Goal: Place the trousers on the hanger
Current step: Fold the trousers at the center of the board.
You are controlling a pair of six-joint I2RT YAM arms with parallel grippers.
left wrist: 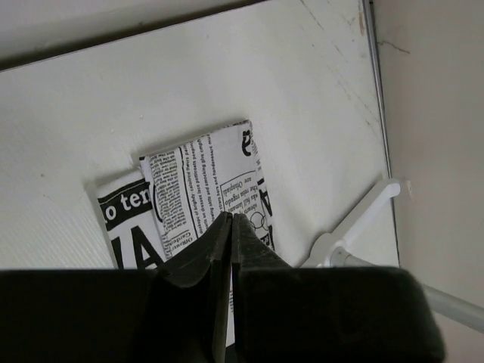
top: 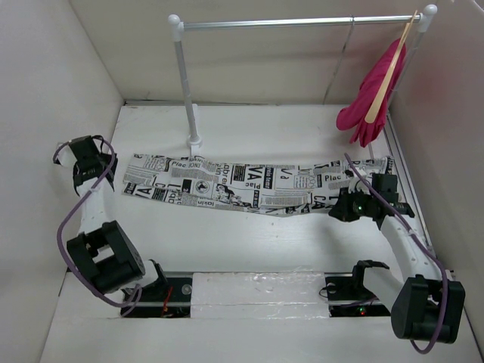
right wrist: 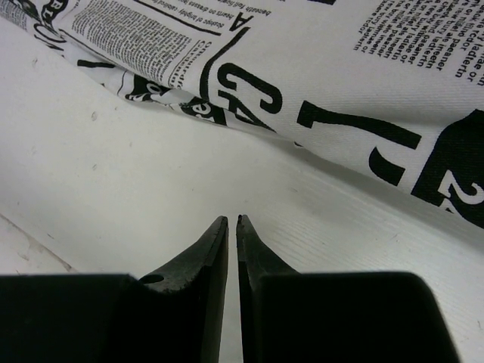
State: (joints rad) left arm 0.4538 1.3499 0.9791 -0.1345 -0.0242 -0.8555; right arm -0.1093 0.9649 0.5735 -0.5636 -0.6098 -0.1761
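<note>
Firstly, left gripper (left wrist: 231,219): fingers pressed together with nothing between them. From the left wrist the tips point at the left end of the cloth; whether they touch it cannot be told.
Left gripper from above (top: 87,162): at the left of the table, just beside that cloth end.
Right gripper (right wrist: 232,221): jaws shut and empty, tips over bare table just near of the printed cloth's edge.
Right gripper from above (top: 340,209): at the near edge of the cloth's right end.
Trousers (top: 249,185): laid out flat in a long band running left to right across the middle of the table, with newspaper print showing. The left end (left wrist: 200,181) is folded square; the right end (right wrist: 340,68) is slightly rumpled.
Hanger (top: 342,57): a thin grey wire hooked on the rail towards its right end, faint against the far wall, well apart from the trousers.
Rail (top: 302,23): spans the far side on white posts.
Wooden hanger (top: 389,72): on the rail's right end, carrying the pink garment (top: 374,102).
Table (top: 265,136): white.
</note>
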